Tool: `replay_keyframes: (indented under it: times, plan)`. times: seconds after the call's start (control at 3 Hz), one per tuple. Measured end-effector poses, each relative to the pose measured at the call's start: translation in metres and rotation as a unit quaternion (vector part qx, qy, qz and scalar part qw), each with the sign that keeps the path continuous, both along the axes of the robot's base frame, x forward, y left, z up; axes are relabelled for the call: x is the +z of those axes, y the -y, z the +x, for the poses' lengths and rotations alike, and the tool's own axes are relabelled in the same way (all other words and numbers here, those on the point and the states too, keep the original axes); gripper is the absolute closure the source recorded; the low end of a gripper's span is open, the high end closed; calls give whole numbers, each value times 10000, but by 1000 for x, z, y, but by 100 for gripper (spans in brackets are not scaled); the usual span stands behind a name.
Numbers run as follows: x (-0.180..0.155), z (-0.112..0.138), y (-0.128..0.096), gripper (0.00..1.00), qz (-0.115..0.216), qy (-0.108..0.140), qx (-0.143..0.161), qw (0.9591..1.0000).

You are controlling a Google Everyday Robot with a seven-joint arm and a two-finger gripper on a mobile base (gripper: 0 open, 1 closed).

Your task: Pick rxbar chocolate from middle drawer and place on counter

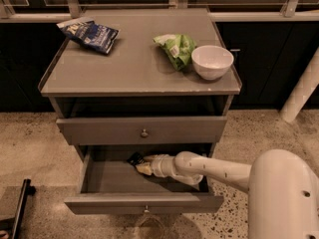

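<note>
The middle drawer (144,203) is pulled open below the upper drawer front. The rxbar chocolate (134,159), a small black wrapper, lies at the back of the drawer, partly hidden. My gripper (143,166) reaches into the drawer from the right on the white arm, its tips at the bar. The counter (129,68) is the grey cabinet top above.
A blue crinkled bag (88,34) lies at the counter's back left. A green bag (174,49) and a white bowl (212,61) sit at its right. The upper drawer front (143,130) overhangs the open drawer. A white post (301,91) stands at right.
</note>
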State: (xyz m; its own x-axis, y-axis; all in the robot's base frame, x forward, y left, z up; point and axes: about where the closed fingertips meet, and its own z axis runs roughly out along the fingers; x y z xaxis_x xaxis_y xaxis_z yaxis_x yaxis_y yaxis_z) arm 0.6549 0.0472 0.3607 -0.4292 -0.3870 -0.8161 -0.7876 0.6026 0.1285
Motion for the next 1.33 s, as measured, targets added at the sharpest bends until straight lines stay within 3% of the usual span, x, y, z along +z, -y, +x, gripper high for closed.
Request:
replay_keyframes:
  times: [0.33, 0.67, 1.0, 1.33]
  plan:
    - [4, 1, -3, 100, 165, -27, 92, 9998]
    - [19, 13, 19, 100, 707, 81, 87, 9974]
    - [49, 1, 60, 100, 1395, -11, 106, 9902]
    - [67, -19, 81, 100, 1996, -334, 298, 9788]
